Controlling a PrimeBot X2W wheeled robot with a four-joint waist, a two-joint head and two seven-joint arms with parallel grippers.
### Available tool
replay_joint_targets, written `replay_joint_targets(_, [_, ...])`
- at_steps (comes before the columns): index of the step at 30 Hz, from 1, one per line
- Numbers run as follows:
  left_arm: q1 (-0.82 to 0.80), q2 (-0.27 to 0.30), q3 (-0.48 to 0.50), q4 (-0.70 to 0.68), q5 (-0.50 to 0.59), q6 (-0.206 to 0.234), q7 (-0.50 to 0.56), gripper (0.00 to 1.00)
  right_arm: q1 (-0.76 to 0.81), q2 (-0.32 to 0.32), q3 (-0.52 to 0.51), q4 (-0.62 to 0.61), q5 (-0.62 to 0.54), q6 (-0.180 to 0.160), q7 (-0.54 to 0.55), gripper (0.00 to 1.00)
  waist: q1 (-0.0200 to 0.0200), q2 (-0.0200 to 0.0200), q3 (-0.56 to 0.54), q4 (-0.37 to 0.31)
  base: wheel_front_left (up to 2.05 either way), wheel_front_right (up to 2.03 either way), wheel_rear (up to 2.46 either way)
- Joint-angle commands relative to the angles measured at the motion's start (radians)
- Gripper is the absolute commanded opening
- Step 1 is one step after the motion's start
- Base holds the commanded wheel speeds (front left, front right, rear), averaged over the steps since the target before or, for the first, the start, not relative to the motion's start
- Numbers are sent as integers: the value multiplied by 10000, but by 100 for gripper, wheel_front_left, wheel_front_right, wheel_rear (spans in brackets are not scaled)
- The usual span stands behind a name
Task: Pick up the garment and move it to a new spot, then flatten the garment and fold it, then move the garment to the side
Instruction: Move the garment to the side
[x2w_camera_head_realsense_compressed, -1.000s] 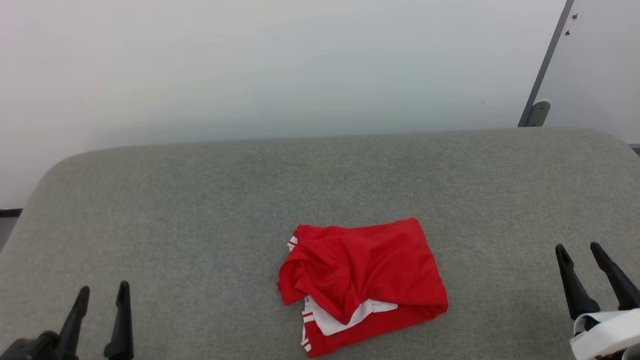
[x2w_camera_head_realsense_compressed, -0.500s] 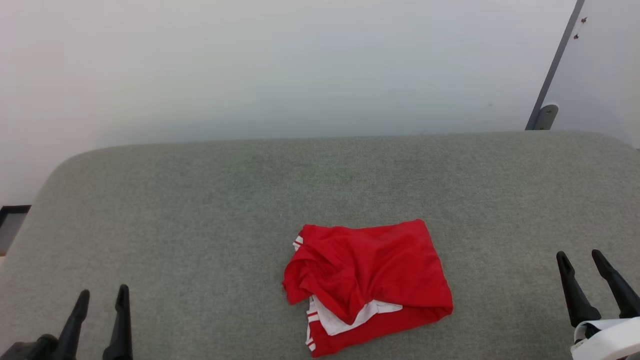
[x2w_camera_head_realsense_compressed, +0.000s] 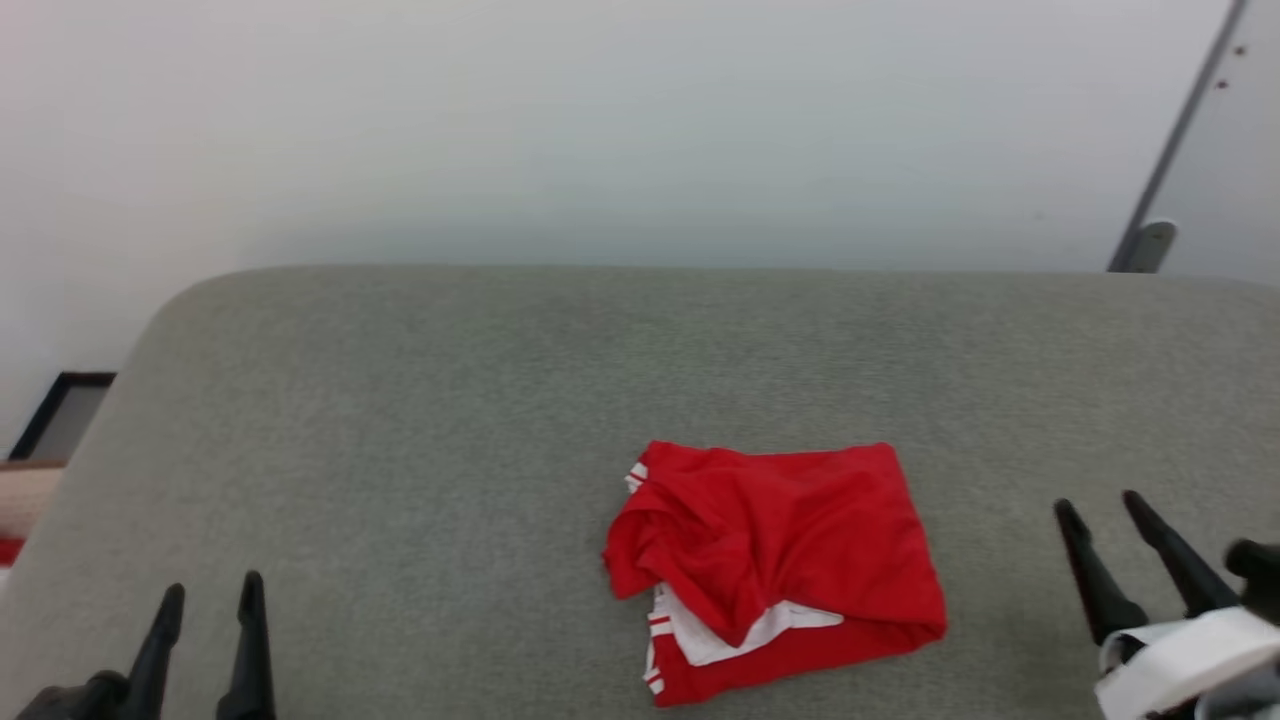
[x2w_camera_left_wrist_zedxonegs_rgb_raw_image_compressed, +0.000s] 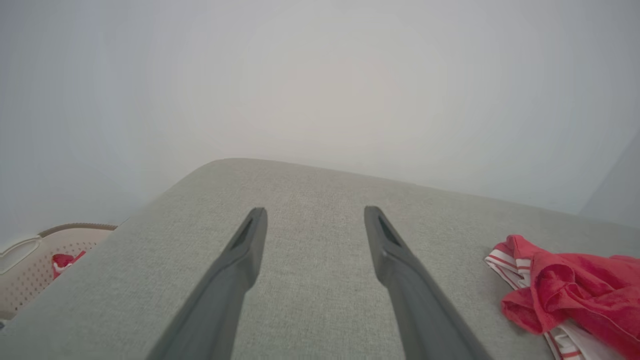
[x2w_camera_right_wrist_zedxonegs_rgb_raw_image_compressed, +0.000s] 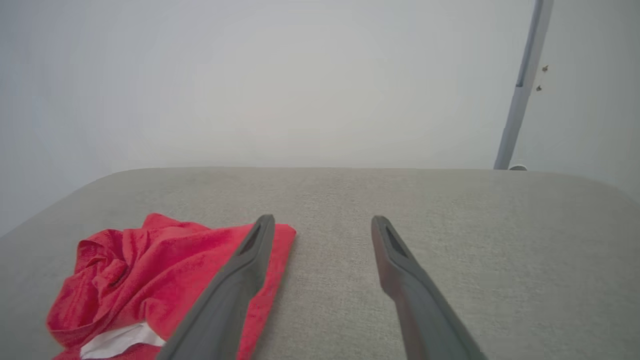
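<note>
The garment (x2w_camera_head_realsense_compressed: 780, 560) is a red T-shirt with white sleeve parts and striped trim, lying roughly folded in a bunch on the grey padded table (x2w_camera_head_realsense_compressed: 400, 420), near its front edge and right of centre. It also lies at the right of the left wrist view (x2w_camera_left_wrist_zedxonegs_rgb_raw_image_compressed: 575, 295) and at the lower left of the right wrist view (x2w_camera_right_wrist_zedxonegs_rgb_raw_image_compressed: 150, 280). My left gripper (x2w_camera_head_realsense_compressed: 210, 590) stands open at the lower left, well apart from the garment. My right gripper (x2w_camera_head_realsense_compressed: 1100, 505) stands open to the right of the garment, with nothing between its fingers.
A pale wall rises behind the table. A beige perforated basket (x2w_camera_left_wrist_zedxonegs_rgb_raw_image_compressed: 30, 265) with red cloth in it stands beyond the table's left edge. A grey post (x2w_camera_head_realsense_compressed: 1170, 140) stands at the back right. Bare table surface lies left of and behind the garment.
The whole head picture has shifted right, so the camera has turned left. The right gripper sits a little closer to the garment. The garment lies as before.
</note>
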Motion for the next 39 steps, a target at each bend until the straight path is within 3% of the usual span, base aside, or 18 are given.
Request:
replay_joint_targets(1, [-13, -47, -31, -22, 64, 41, -38, 100, -214, 65, 206, 38, 72, -17, 138, 100, 0, -1, 89, 378, 0, 0, 0])
replay_joint_targets(10, [46, -240, -318, -20, 174, 115, -23, 100, -1257, 19, 1200, 1078, 253, -17, 1222, 100, 0, -1, 316, 1461, 0, 0, 0])
replay_joint_targets(19, [-247, -408, -577, 35, 103, 56, -16, 100, -2300, -214, 1375, 2559, 188, -17, 2388, 100, 0, -1, 905, 2217, 0, 0, 0])
replay_joint_targets(26, [-450, -548, -713, 140, 117, 10, -26, 100, -2633, -169, 1296, 3362, 432, -15, 3582, 100, 0, -1, 1202, 2478, 0, 0, 0])
replay_joint_targets(38, [-830, -802, -737, 341, 213, -87, -35, 100, -2894, 488, 912, 4677, 996, -18, 6935, 98, 0, -1, 1621, 2537, 0, 0, 0])
replay_joint_targets(39, [-859, -832, -744, 348, 209, -102, -35, 100, -2915, 542, 1014, 4687, 994, -17, 7237, 6, 0, -1, 1637, 2536, 0, 0, 0])
